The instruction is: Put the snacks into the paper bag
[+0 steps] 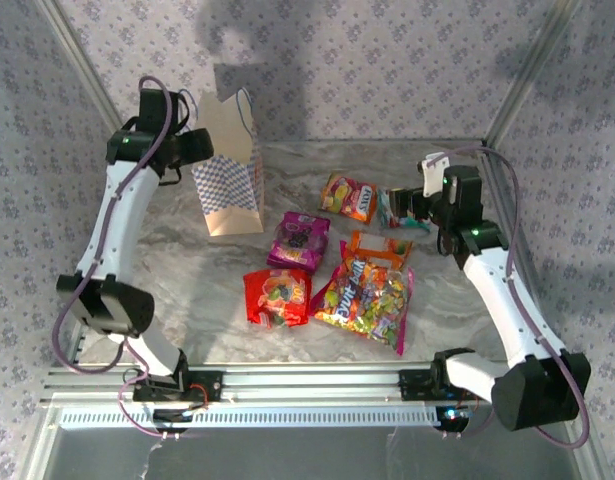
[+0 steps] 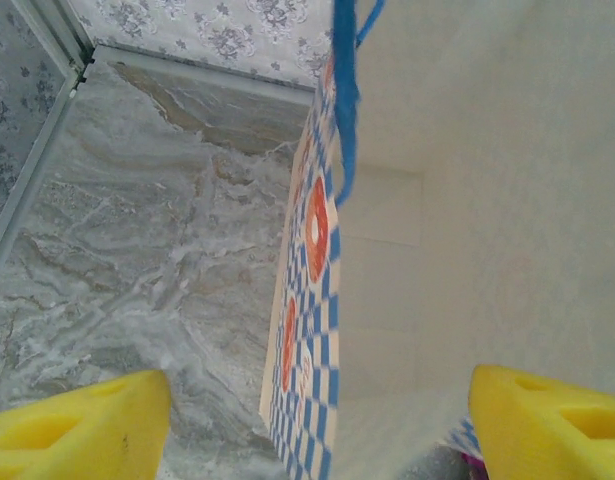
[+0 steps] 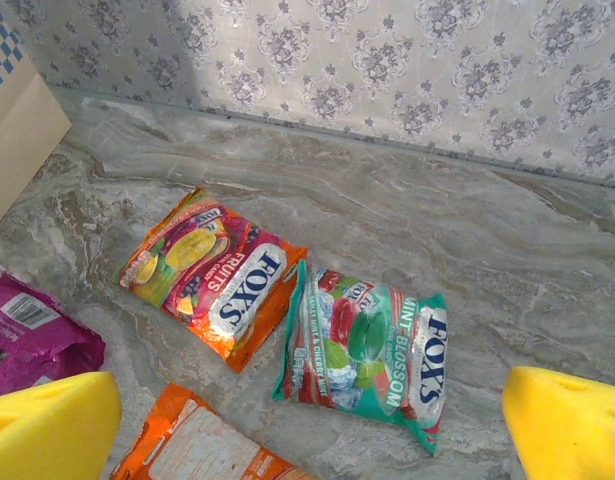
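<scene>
6 snack packets (image 1: 365, 292) on the surface (image 1: 209, 290), bag (image 1: 230, 165) upright at 11 o'clock
Left claw (image 2: 317, 405) spread astride the bag's rim; right claw (image 3: 309, 420) spread above the teal packet (image 3: 372, 350) at 2 o'clock

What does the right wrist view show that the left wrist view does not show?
Right wrist, not left wrist: a glossy orange plastic candy packet and a teal-white plastic candy packet, lying flat side by side. Left wrist, not right wrist: a blue cord handle and orange circles on a blue-and-white checkered band. Both: the cream paper gift bag, the grey marbled table and the patterned wall.
</scene>
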